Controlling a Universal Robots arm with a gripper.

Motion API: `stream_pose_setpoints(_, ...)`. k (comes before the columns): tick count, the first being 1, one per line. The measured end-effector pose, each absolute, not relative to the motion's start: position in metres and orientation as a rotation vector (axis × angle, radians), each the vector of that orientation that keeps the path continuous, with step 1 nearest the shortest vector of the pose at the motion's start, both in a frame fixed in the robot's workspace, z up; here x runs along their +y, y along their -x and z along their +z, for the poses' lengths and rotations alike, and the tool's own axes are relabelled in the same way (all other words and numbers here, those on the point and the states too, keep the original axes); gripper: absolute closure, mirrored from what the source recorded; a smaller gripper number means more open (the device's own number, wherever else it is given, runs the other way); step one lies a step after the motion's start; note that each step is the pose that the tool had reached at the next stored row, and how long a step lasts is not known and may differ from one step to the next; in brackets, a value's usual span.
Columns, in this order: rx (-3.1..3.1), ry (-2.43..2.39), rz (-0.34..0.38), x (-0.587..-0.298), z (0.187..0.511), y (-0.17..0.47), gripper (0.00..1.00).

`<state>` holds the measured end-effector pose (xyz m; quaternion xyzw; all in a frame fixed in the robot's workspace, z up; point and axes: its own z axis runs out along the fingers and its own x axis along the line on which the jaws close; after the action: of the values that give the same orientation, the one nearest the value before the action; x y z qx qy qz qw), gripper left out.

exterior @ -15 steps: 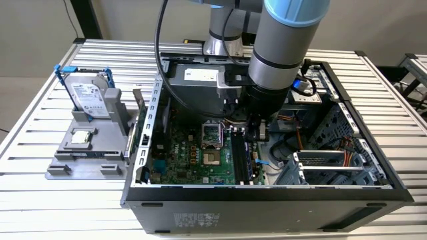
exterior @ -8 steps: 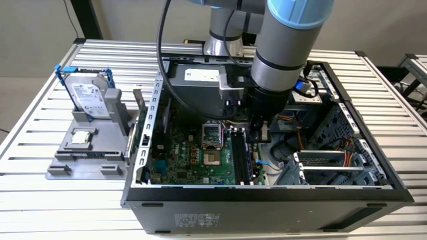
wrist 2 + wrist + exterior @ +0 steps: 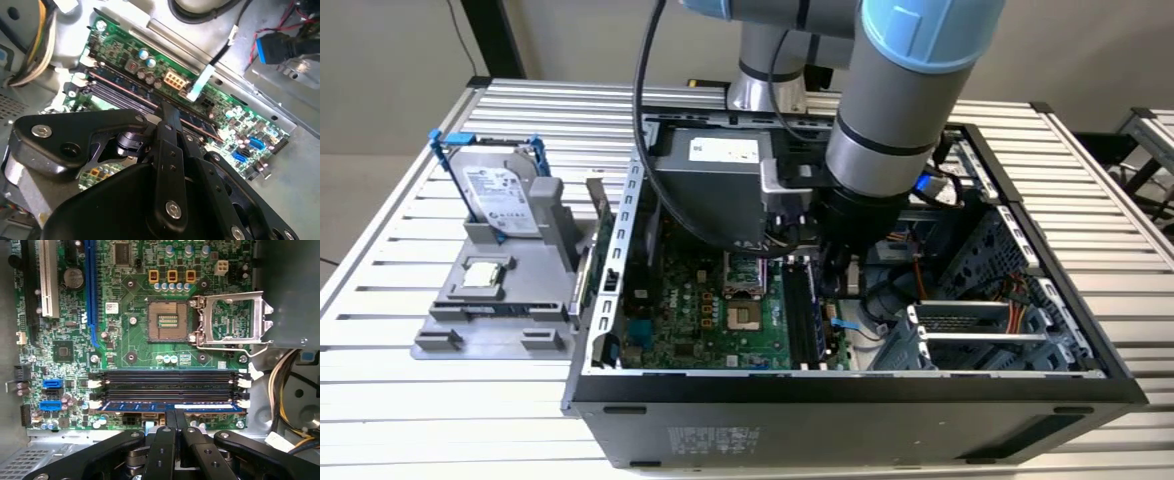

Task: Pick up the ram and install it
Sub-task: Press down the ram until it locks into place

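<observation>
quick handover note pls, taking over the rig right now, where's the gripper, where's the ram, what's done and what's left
Gripper: down inside the open computer case, jaws shut on the ram.
Ram: lying along the memory slot nearest the motherboard edge, between its white end clips; the other slots are empty.
Done: ram picked up and brought to the slot.
Left: whether it is fully seated cannot be told; release is not yet done.
The hard drive and processor chip sit on the grey holder outside the case.

The arm (image 3: 907, 90) drops steeply from above, wrist pointing straight down. Its black hand (image 3: 175, 416) sits low, fingers (image 3: 170, 421) drawn tight together, nearly touching.
</observation>
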<state>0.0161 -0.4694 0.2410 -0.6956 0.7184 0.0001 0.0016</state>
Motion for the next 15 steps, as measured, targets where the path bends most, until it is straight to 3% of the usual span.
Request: stream_pose_setpoints(15, 2.256, 2.184, -0.002, -0.460, 0.227, -0.015, 1.00)
